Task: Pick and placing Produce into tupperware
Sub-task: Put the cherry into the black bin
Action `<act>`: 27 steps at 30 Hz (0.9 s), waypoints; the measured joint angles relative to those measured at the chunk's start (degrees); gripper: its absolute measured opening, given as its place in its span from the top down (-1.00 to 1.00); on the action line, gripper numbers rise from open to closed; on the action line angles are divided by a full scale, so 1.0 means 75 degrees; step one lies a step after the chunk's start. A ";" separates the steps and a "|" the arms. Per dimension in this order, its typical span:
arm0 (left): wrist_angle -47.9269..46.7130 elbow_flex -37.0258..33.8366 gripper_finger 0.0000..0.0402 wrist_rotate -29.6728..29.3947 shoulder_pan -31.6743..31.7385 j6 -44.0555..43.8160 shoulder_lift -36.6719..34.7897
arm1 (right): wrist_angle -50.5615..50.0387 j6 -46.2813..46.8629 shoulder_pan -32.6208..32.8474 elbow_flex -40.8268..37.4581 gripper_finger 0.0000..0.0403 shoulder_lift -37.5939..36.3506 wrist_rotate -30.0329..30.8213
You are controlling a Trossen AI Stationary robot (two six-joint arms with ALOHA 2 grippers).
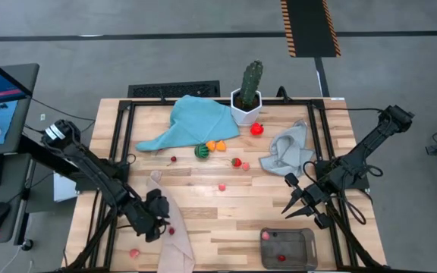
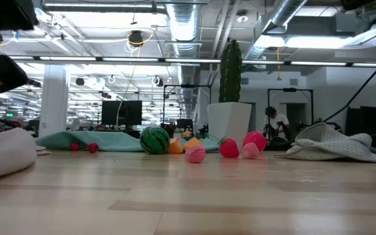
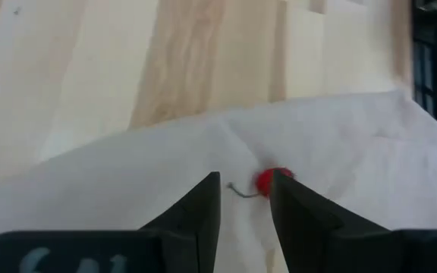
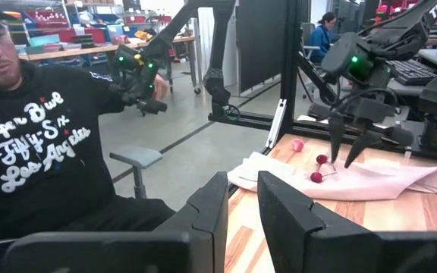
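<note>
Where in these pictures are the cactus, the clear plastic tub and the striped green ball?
cactus (image 1: 251, 78): high view, middle of its green stem.
tupperware (image 1: 309, 244): high view, on its right rim, near the table's front edge.
green striped ball (image 2: 154, 140): low view, centre of the ball.

Both arms are dark, slender and jointed, with black cables looped along them; the left arm (image 1: 89, 168) has a white ring near its base at the left of the high view; the right arm (image 1: 366, 148) ends in a pincer (image 1: 300, 199) of pointed black fingers; green lights glow on the left wrist housing (image 4: 359, 64).
</note>
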 joint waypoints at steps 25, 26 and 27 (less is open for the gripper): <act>0.0270 -0.0017 0.49 0.0370 0.0062 -0.0301 0.0256 | -0.0044 0.0003 -0.0003 -0.0003 0.52 0.0000 0.0000; 0.0260 -0.0017 0.49 0.0354 0.0062 -0.0312 0.0258 | -0.0044 0.0003 -0.0001 -0.0003 0.52 0.0000 0.0000; 0.0278 -0.0017 0.49 0.0352 0.0064 -0.0313 0.0299 | -0.0044 0.0003 0.0000 -0.0003 0.52 0.0000 0.0000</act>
